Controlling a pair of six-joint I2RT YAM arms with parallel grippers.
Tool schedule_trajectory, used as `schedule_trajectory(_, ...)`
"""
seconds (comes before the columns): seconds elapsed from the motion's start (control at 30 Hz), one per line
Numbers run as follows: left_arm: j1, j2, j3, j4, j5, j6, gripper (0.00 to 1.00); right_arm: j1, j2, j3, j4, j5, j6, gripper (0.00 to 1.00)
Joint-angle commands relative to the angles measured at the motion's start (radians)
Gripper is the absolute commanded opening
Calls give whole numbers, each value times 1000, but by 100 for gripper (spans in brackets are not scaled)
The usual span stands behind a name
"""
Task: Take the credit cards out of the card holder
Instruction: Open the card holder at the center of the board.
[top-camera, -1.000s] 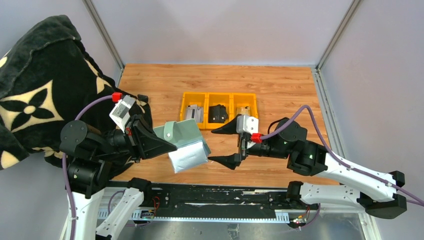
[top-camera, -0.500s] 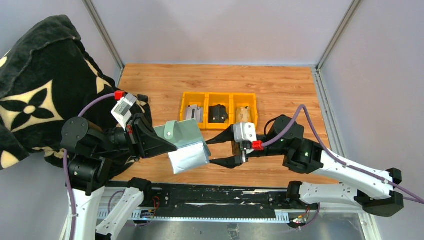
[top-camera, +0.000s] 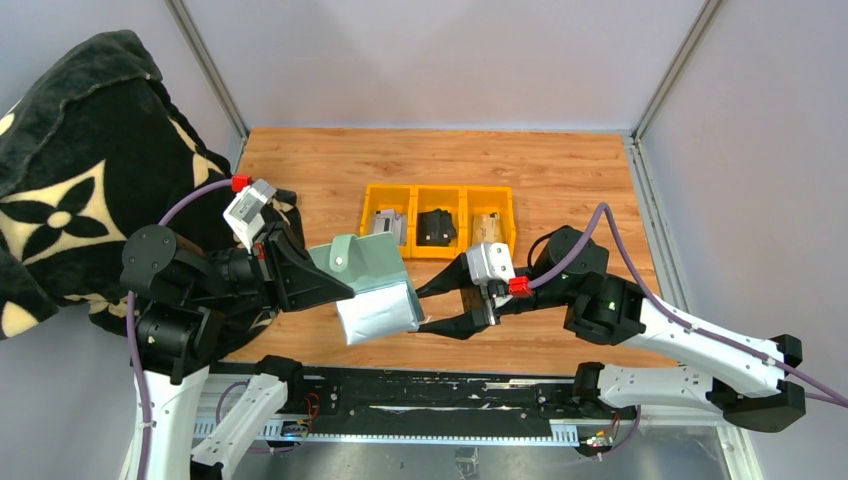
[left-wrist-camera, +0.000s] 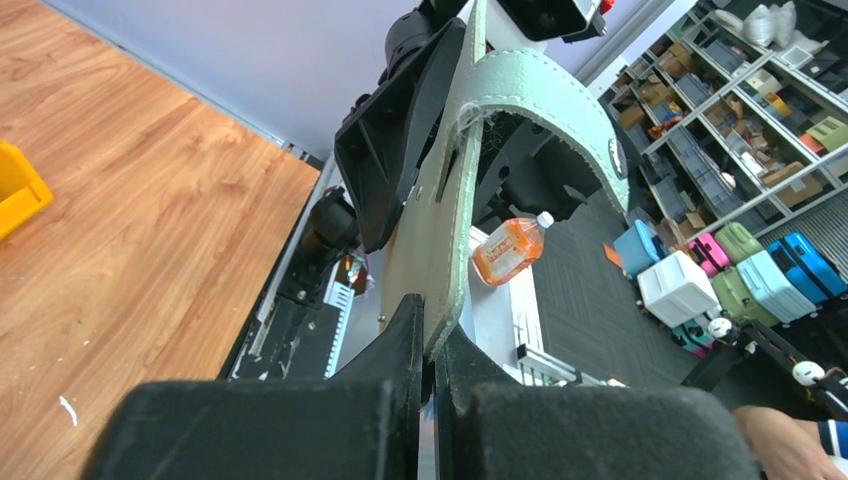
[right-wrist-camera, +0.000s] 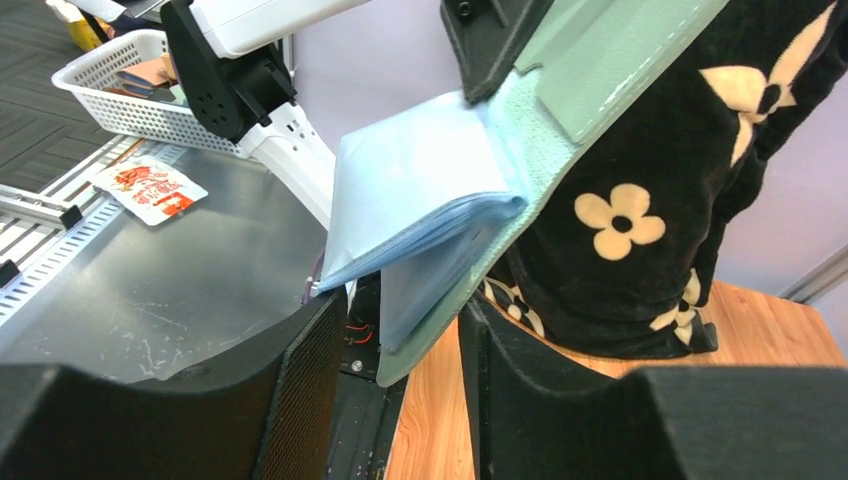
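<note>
Wood table (top-camera: 560, 170), grey walls, dark flowered blanket (top-camera: 70, 170) at frame left. Held up off the table at centre-left, the card holder (top-camera: 372, 282) hangs open, pale inner leaves down, w/ left fingers (top-camera: 335, 285) clamped on its left edge. Its free right edge faces the right fingers (top-camera: 428, 309), approx half open, straddling its lower corner in the wrist view; contact can't tell. Right arm is nearer. No credit cards made out inside.

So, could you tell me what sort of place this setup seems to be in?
Most likely a robotics lab or workshop. The wooden table is boxed in by grey panels like a test cell, and the left wrist view looks out on storage shelves crammed with bins, with suitcases on the floor.
</note>
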Motion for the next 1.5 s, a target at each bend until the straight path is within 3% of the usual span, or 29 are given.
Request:
schedule_trajectory(0.0,-3,16,43,9,20,-33,0,5,3,27,-21,-66,17,49)
schedule_trajectory(0.13,-3,21,51,6,16,-28,0,10,6,32,-25,-54,17,48)
schedule_trajectory(0.37,-3,23,49,4,10,-32,0,17,15,64,-26,37,5,33)
schedule_trajectory(0.6,-3,28,56,-3,15,-31,0,51,57,118,-100,160,-48,24)
schedule_trajectory(0.77,-3,20,34,-21,12,-27,0,75,94,160,-53,220,-63,30)
schedule_trajectory(1.03,-3,7,6,-50,16,18,0,80,130,210,46,250,63,11)
schedule_trajectory(1.07,-3,7,8,-53,14,31,5,80,127,207,57,251,89,7)
schedule_trajectory(1.17,-3,4,26,-73,-7,96,36,80,108,188,87,266,197,0)
schedule_trajectory(1.27,-3,14,109,-227,-88,281,59,79,87,160,102,304,317,0)
schedule_trajectory(1.33,-3,20,175,-326,-166,401,67,79,76,144,94,317,391,0)
schedule_trajectory(1.47,-2,3,232,-350,-320,502,69,80,89,168,-2,313,484,0)
